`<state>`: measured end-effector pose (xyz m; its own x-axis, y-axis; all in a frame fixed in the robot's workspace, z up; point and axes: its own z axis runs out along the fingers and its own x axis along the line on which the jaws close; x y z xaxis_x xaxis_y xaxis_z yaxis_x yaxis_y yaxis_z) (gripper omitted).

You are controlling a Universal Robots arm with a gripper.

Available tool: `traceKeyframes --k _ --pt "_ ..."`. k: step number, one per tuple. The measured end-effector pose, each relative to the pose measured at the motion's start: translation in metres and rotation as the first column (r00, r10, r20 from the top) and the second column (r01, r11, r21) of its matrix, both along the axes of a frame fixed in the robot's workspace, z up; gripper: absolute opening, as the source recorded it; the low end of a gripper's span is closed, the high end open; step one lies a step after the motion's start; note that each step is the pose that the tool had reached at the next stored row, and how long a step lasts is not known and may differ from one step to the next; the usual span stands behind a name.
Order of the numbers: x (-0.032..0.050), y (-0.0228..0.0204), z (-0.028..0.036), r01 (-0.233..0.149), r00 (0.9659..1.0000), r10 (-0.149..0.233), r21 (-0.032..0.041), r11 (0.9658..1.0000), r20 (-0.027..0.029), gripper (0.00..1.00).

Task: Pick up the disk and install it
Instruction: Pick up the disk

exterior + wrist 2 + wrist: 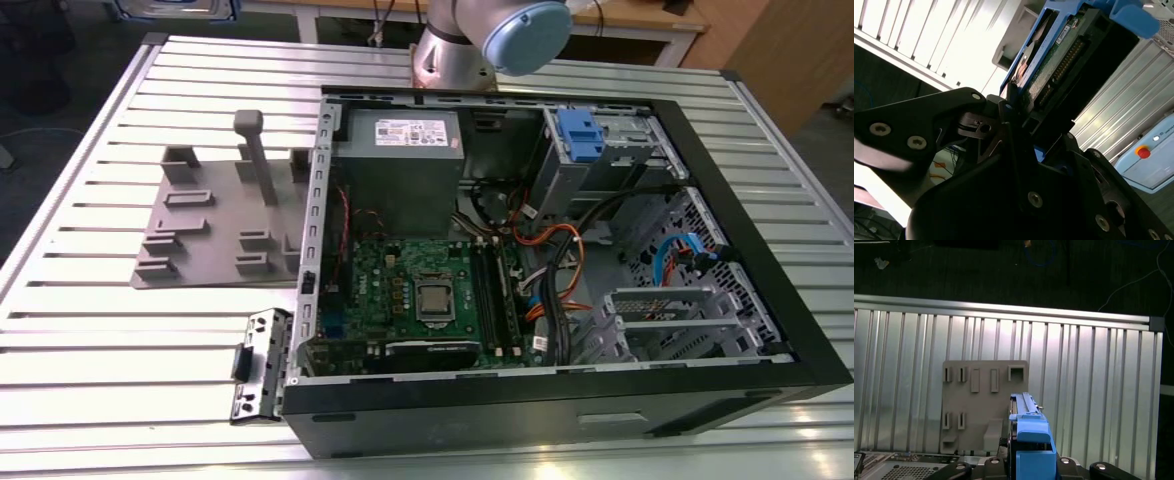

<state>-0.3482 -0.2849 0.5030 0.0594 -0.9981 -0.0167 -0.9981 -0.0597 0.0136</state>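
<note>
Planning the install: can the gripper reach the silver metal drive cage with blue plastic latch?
Probably yes: the black computer case lies open, nothing covers the drive cage; gripper holds the disk in a blue plastic carrier.

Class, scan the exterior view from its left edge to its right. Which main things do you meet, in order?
Grey holder plate → grey power supply box → blue latch → blue cable.
</note>
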Motion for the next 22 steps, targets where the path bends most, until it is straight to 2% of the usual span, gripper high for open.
traceKeyframes --k 22 --pt "0.015 0.0 -0.0001 0.0 1.0 0.0 0.0001 1.0 0.0001 0.36"
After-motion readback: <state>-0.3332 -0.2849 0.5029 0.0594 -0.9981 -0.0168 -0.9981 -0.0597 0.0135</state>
